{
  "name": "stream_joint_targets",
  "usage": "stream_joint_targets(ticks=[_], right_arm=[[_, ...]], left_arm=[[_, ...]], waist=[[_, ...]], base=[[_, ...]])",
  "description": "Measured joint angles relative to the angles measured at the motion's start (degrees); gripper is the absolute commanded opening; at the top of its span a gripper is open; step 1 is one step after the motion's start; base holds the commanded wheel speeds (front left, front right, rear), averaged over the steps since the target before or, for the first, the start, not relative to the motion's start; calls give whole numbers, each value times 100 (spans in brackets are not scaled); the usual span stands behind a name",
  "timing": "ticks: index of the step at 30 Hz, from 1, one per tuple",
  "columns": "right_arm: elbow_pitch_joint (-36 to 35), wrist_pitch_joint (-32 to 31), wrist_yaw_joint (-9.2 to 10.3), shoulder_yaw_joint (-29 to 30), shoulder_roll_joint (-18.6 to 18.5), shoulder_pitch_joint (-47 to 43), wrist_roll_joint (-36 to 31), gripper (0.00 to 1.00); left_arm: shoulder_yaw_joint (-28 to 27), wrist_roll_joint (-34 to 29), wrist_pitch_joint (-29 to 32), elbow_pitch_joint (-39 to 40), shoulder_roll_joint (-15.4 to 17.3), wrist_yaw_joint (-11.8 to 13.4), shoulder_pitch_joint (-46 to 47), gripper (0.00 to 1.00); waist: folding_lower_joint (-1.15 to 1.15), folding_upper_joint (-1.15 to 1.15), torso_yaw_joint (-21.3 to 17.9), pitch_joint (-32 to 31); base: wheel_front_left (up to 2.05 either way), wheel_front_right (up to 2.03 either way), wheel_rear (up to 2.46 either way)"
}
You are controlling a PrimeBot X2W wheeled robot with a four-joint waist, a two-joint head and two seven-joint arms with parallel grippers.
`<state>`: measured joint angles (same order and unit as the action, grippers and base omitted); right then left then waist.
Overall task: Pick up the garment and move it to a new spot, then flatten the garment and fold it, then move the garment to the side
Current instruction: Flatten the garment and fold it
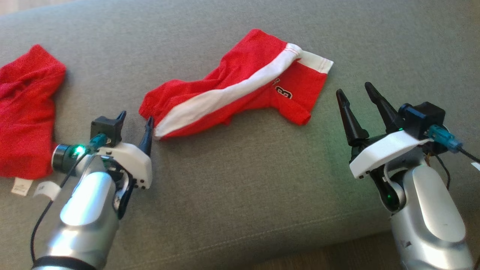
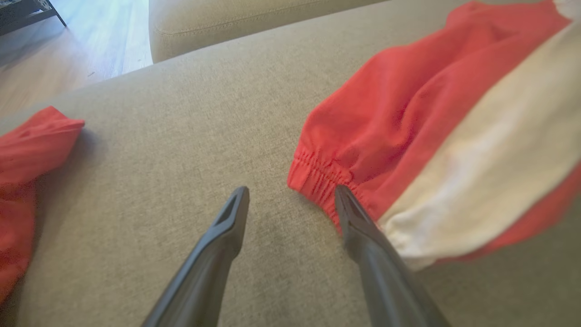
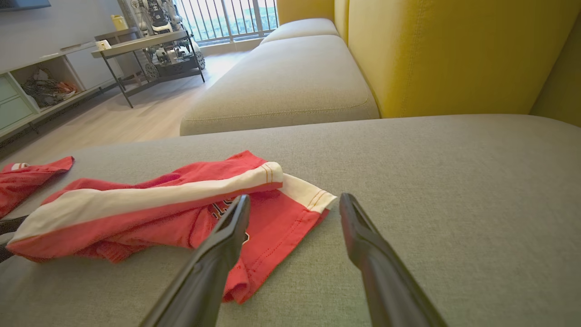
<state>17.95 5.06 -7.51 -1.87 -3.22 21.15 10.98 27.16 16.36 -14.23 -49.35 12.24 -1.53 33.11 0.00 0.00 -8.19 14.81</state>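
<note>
The shorts lie slantwise. The left hand, fingers apart, is right at the waistband; the right hand, also apart, is farther off.

Garment: red, w/ broad wht stripe lengthwise; wht hem band w/ thin red stitch lines; blk numeral print, wht outline, on red panel; gathered waistband red.
Second garment: red w/ some wht, darker in folds; wht labels at lower edge.
Seat cushion: grey-beige, fine weave, no pattern.
Backrest: mustard yellow, plain.
Floor: pale wood grain.
Left gripper, right gripper: blk fingers, wht housing, silver forearm, green LED glow, teal connector on each.
</note>
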Motion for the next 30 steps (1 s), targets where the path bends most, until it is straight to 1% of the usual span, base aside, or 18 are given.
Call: stream_joint_targets(ticks=[2, 5, 8, 12, 13, 16, 18, 21, 26, 30], right_arm=[[11, 0, 0, 29, 0, -2, 0, 100], [23, 11, 0, 71, -1, -30, 0, 100], [19, 58, 0, 163, 0, -144, 1, 100], [-79, 140, 0, 372, 2, -441, 12, 100], [-154, 204, 0, 475, 3, -579, 54, 100], [-225, 221, 0, 554, 3, -693, 92, 100], [-260, 226, 0, 555, 4, -719, 126, 100], [-290, 225, 0, 515, 5, -772, 127, 100], [-365, 201, 0, 444, 10, -766, 127, 100], [-387, 201, 0, 371, 11, -762, 127, 100]], left_arm=[[-29, 0, 0, 159, -44, 14, -44, 100], [-186, -19, -5, 721, -81, 236, -249, 100], [-413, -14, -7, 1371, -121, 358, -631, 100], [-714, -14, -7, 2365, -172, 409, -1355, 100], [-879, -12, -7, 2848, -222, 405, -1725, 100], [-1110, 71, -7, 3327, -399, 345, -2241, 100], [-1169, 94, -7, 3433, -500, 276, -2526, 100], [-1171, -96, -7, 3432, -514, 220, -2764, 100], [-1243, -208, -7, 3381, -669, 142, -2689, 100], [-1247, -205, -7, 3051, -757, -82, -2464, 100]], waist=[[0, 0, 76, -74], [-1, 0, 204, -211], [-1, 0, 358, -365], [-1, 0, 573, -567], [-1, 0, 675, -653], [-1, 0, 800, -748], [-1, 0, 851, -793], [-1, 0, 855, -804], [-1, 0, 746, -713], [-1, 0, 612, -594]], base=[[0, 0, 0], [0, 0, 0], [0, 0, 0], [0, 0, 0], [0, 0, 0], [0, 0, 0], [0, 0, 0], [0, 0, 0], [0, 0, 0], [0, 0, 0]])
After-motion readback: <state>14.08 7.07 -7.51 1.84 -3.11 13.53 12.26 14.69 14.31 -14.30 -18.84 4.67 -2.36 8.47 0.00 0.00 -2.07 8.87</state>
